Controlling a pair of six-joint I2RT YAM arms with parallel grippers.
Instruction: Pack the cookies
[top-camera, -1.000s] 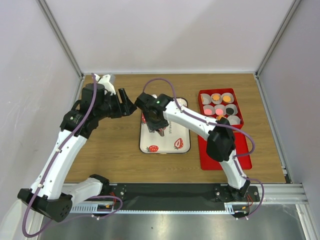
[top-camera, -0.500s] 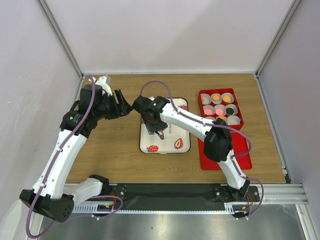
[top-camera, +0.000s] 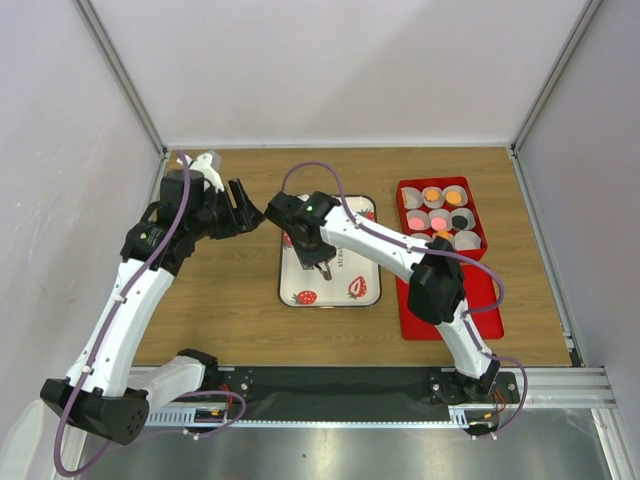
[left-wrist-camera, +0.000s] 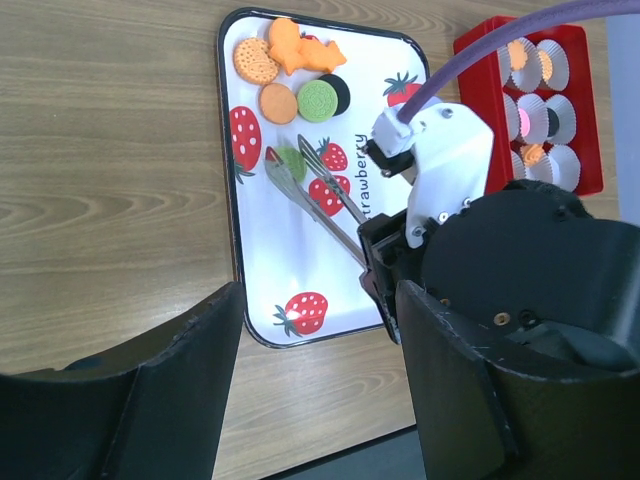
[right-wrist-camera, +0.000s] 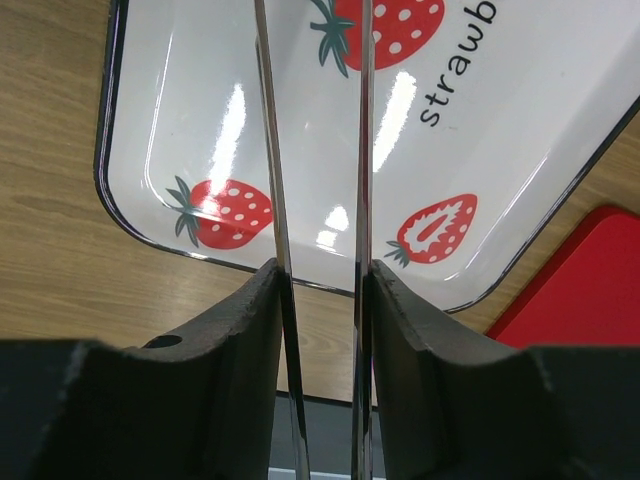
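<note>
Motion on the left is slight: the left gripper (top-camera: 250, 203) has only turned a little. It hangs just off the left edge of the strawberry tray (left-wrist-camera: 300, 285), its fingers wide apart and empty.

On that tray, most of the cookies (left-wrist-camera: 285, 70) sit bunched at the far left corner: orange ones, a green one and a black one. A single green cookie (left-wrist-camera: 291, 160) lies apart from them, nearer the tray's middle.

The real change is over the tray. The right gripper (right-wrist-camera: 320, 285), clamped on a pair of metal tongs (left-wrist-camera: 300, 197), has tightened in the last second, drawing the blades closer. A gap still shows between them. The tips bracket the lone green cookie, but I cannot tell whether they pinch it yet.

This looks like a pick just beginning. To the right of the strawberry tray, the red tray (top-camera: 450, 310) holds paper cups (top-camera: 445, 210), several already filled, so packing seems partly done.
</note>
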